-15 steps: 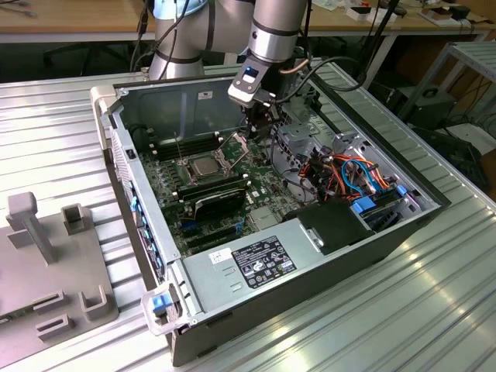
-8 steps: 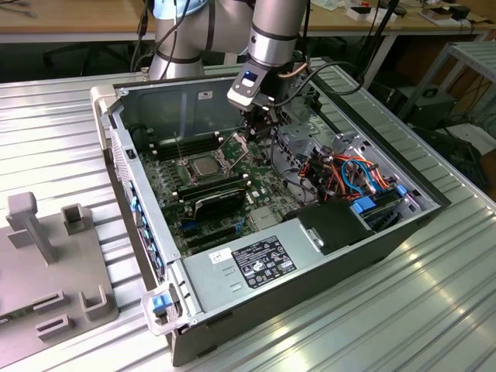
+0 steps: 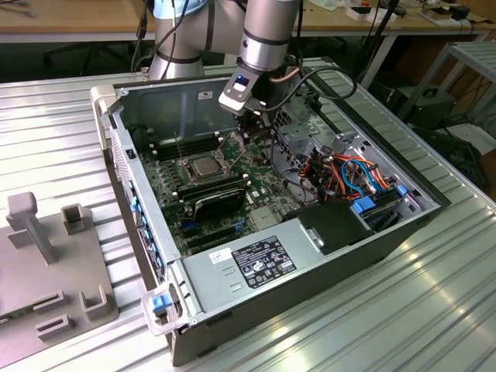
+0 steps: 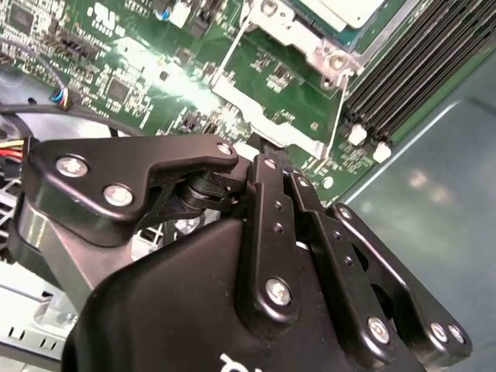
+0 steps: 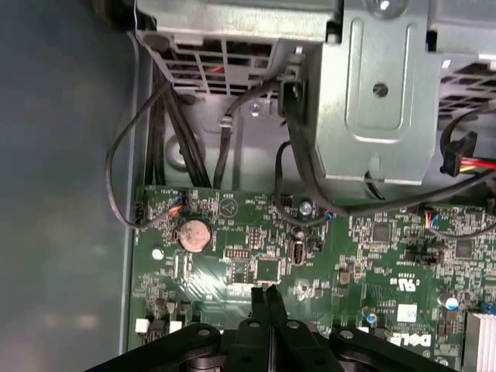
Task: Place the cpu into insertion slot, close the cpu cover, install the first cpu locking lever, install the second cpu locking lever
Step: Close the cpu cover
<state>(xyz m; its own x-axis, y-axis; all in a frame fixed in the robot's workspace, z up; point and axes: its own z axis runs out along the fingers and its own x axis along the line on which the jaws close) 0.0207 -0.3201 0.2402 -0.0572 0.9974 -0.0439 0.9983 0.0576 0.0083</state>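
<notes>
Far left of the exterior view: a grey moulded fixture plate [image 3: 31, 271] with posts and pockets sits on the ribbed metal bench [image 3: 434, 310].
Case: next along, an open grey metal computer case [image 3: 155, 93] lies on its side, with the green motherboard [image 5: 364, 256] facing up.
Memory: long narrow black memory slots [image 4: 403, 70] run along the board just beside the socket.
Task thing: there it is! The small flat square silver-grey cpu [image 3: 205, 166] is lying flat in the square black insertion slot [image 3: 189, 175], near the middle of the board.
Cover: the thin silver-grey metal cpu cover [image 4: 306, 39] stands open, raised off the chip on the side toward the hand.
Levers: thin bright wire locking lever rods [image 4: 231, 48] angle away from the socket rather than lying tucked against it.
Hand: the black two-fingered hand [image 5: 267, 293] hangs over the board on the exterior view's right of the socket, close to it but not touching. Its fingertips [image 5: 273, 310] are pressed together with nothing between them.
Under the hand: the first wrist view shows bare green board with a round silver coin cell [image 5: 194, 234] nearby.
Further right: a folded grey sheet-metal drive cage [image 5: 380, 85] stands at the board's edge, with black leads trailing past it.
Right end: orange and blue cables [image 3: 353, 174] are bundled together in the corner.
Front: a large grey labelled power-supply box [image 3: 256, 260] lies along the near wall.
</notes>
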